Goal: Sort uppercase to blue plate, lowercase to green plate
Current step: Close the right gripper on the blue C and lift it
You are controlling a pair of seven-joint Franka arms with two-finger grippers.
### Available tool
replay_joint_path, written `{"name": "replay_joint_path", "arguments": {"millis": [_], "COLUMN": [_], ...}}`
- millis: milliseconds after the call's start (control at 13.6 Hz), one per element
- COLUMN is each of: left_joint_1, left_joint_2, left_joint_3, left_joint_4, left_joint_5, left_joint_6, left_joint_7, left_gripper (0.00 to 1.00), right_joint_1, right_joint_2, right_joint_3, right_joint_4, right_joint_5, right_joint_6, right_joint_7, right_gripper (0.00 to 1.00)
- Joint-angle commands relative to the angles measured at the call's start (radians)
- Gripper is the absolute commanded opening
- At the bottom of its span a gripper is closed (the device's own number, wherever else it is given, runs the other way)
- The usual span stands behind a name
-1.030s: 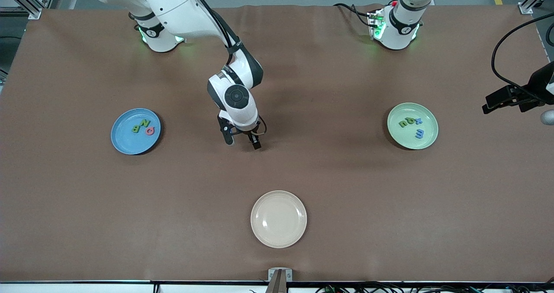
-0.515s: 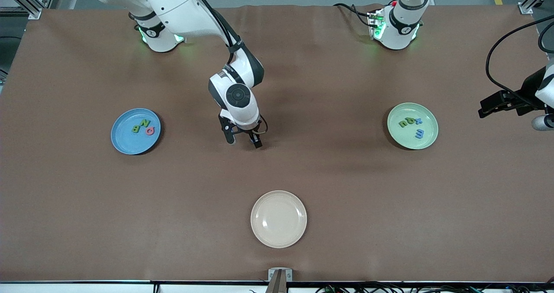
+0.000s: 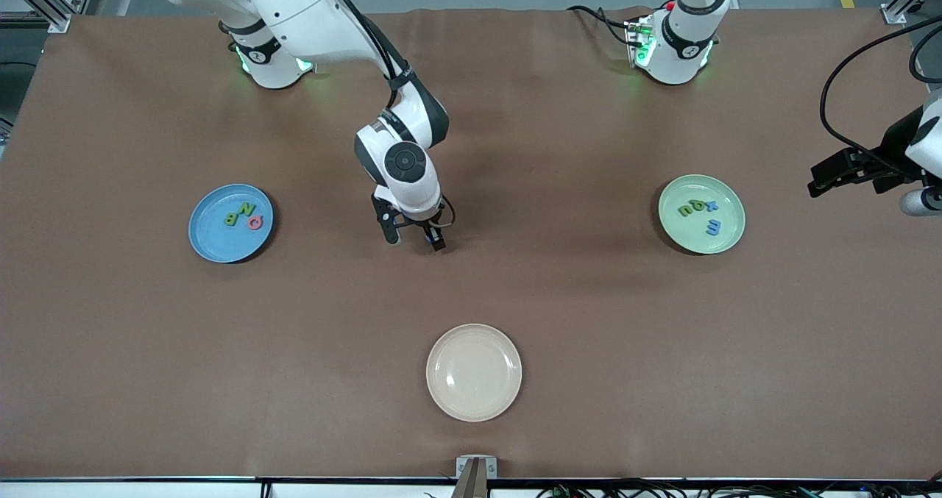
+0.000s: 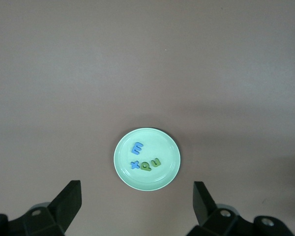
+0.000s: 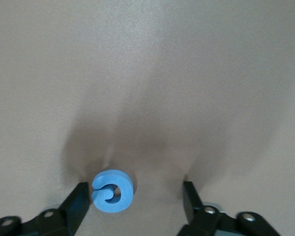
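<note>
Cream plate (image 3: 473, 372) nearest, bare. Right tool (image 3: 414, 240) has dropped onto the bench mid-table, fingers narrowing around blue e, not yet pinched. Green plate lacks only this letter; blue plate done. Left tool (image 4: 137, 206) waits, spread wide.

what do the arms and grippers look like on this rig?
Both arms are glossy white with dark grey joint bands, green lights at the bases and black cables. The right gripper has black fingers under a wrist with a round black cap; the left gripper has black angular fingers.

Even overhead light, soft shadows
</note>
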Motion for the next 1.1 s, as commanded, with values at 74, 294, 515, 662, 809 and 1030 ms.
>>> {"name": "replay_joint_path", "arguments": {"millis": [74,294,515,662,809,1030], "left_joint_1": [-0.012,-0.012,-0.024,-0.032,-0.033,-0.007], "left_joint_2": [-0.033,-0.038,-0.077,-0.090,-0.091,-0.091], "left_joint_3": [0.016,0.017,0.030,0.033,0.033,0.030], "left_joint_4": [-0.013,-0.020,-0.072,-0.088,-0.092,-0.086], "left_joint_5": [-0.019,-0.034,-0.034,-0.034,-0.034,-0.034], "left_joint_6": [-0.016,-0.016,-0.010,0.001,0.002,0.002], "left_joint_7": [0.031,0.031,0.032,0.032,0.032,0.032], "left_gripper": [1.00,1.00,1.00,1.00,1.00,1.00], "right_joint_1": [0.013,0.011,0.011,0.011,0.008,-0.001], "right_joint_2": [-0.004,-0.004,-0.004,-0.007,-0.013,-0.039], "right_joint_3": [-0.006,-0.006,-0.006,-0.006,-0.008,-0.009], "right_joint_4": [-0.012,-0.012,-0.012,-0.012,-0.012,-0.012], "right_joint_5": [-0.026,-0.026,-0.026,-0.026,-0.026,-0.061], "right_joint_6": [0.000,-0.002,-0.002,-0.005,-0.035,-0.093], "right_joint_7": [0.012,0.009,0.011,0.011,0.008,0.002], "right_gripper": [0.61,0.31,0.04,0.02,0.01,0.00]}}
